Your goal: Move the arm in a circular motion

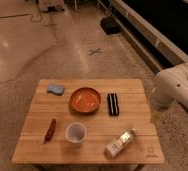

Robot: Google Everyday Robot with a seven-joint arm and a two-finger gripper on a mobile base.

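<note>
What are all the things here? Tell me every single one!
table: one, light wood, middle of the floor
sponge: one, blue, table's far left
bowl: one, orange, table's far middle
flat box: one, black, right of the bowl
wrapped stick: one, reddish brown, table's near left
cup: one, white, upright, near middle
bottle: one, pale with label, lying down, near right
floor mark: one, dark cross, beyond the table
arm: one, white, right of the table
end effector: in view, at the arm's end
</note>
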